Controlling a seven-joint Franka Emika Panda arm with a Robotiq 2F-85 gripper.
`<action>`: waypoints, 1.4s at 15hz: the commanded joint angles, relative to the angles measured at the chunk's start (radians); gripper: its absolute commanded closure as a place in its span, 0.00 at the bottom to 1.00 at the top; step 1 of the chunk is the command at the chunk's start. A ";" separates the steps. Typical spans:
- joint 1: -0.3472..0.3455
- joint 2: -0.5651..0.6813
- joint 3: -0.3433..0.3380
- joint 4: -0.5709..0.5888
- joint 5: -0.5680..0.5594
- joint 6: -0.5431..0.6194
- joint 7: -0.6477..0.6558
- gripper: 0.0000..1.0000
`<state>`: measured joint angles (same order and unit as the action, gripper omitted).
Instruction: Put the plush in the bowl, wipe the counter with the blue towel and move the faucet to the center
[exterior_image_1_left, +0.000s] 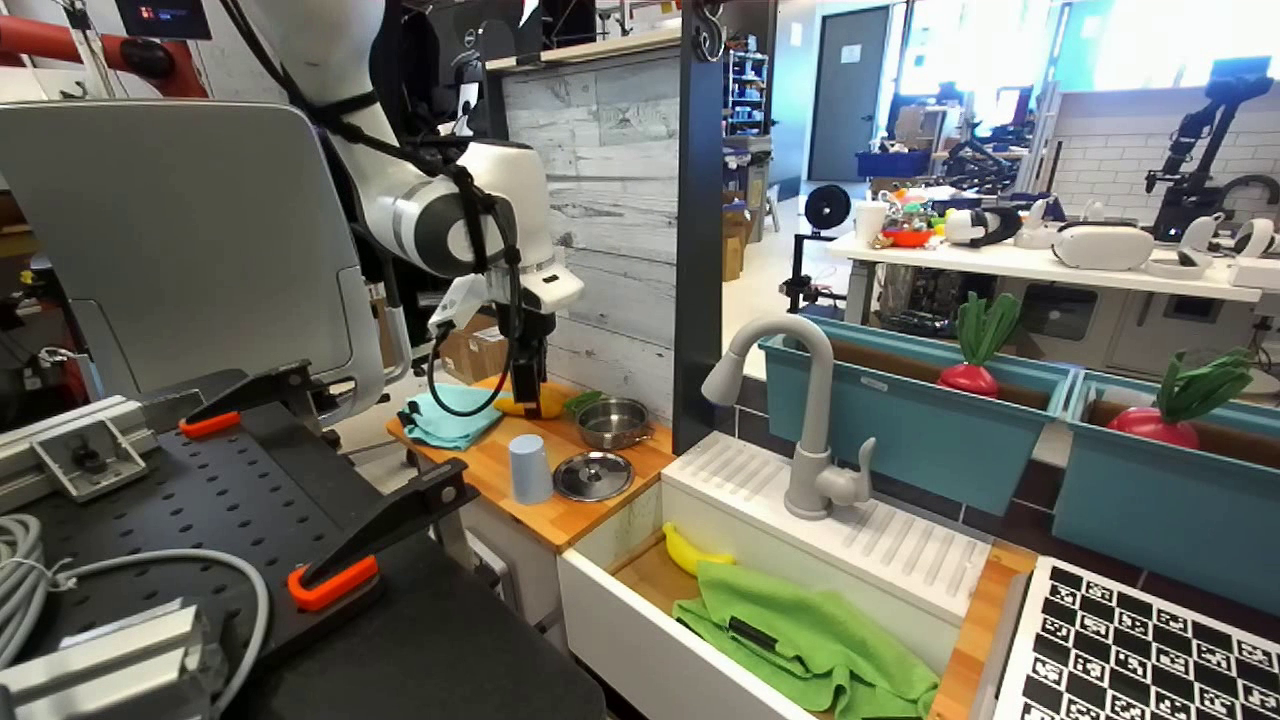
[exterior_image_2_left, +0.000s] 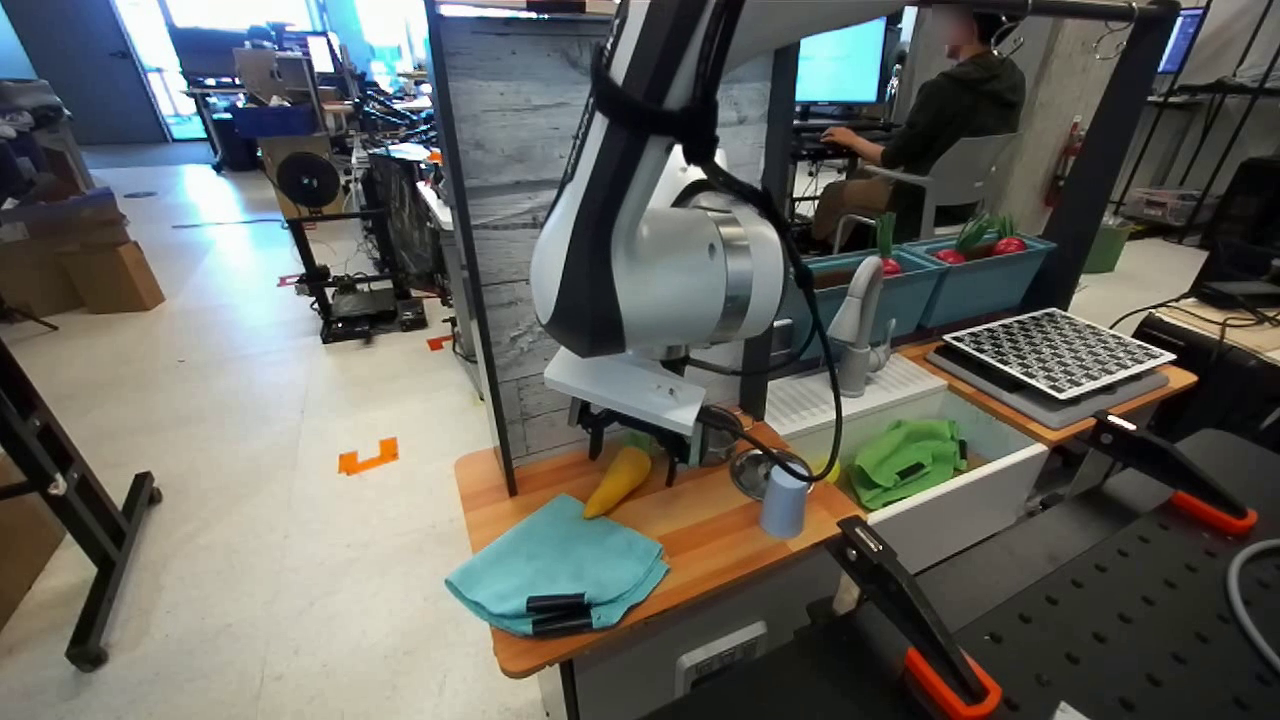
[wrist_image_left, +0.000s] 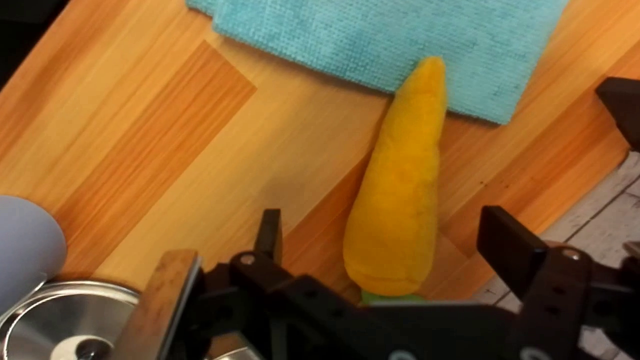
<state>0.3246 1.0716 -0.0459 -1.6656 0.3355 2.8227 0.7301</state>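
The plush is a yellow-orange carrot with a green top, lying on the wooden counter; it shows in the wrist view (wrist_image_left: 405, 165) and in both exterior views (exterior_image_1_left: 551, 402) (exterior_image_2_left: 622, 480). Its thin tip rests on the blue towel (wrist_image_left: 350, 35) (exterior_image_2_left: 560, 560) (exterior_image_1_left: 455, 418). My gripper (wrist_image_left: 384, 225) (exterior_image_2_left: 633, 460) (exterior_image_1_left: 528, 400) is open, its fingers on either side of the plush's thick end, apart from it. The bowl (exterior_image_1_left: 612, 424) (exterior_image_2_left: 720, 442) is a shiny metal pot near the grey wall board. The grey faucet (exterior_image_1_left: 815, 400) (exterior_image_2_left: 855, 325) has its spout turned toward the wooden counter.
A metal lid (exterior_image_1_left: 594, 476) (wrist_image_left: 55, 325) and a blue-grey cup (exterior_image_1_left: 530, 470) (exterior_image_2_left: 785, 502) stand near the bowl. The sink (exterior_image_1_left: 640, 640) holds a yellow banana (exterior_image_1_left: 692, 550) and a green towel (exterior_image_1_left: 810, 630). The wall board (exterior_image_1_left: 610, 200) rises behind the counter.
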 joint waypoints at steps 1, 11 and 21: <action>0.028 0.052 -0.032 0.096 -0.040 -0.077 0.054 0.25; 0.014 0.042 -0.012 0.111 -0.105 -0.143 0.036 1.00; -0.036 -0.093 0.011 -0.029 -0.113 -0.091 -0.029 0.97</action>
<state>0.3239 1.0542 -0.0518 -1.6216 0.2194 2.7098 0.7326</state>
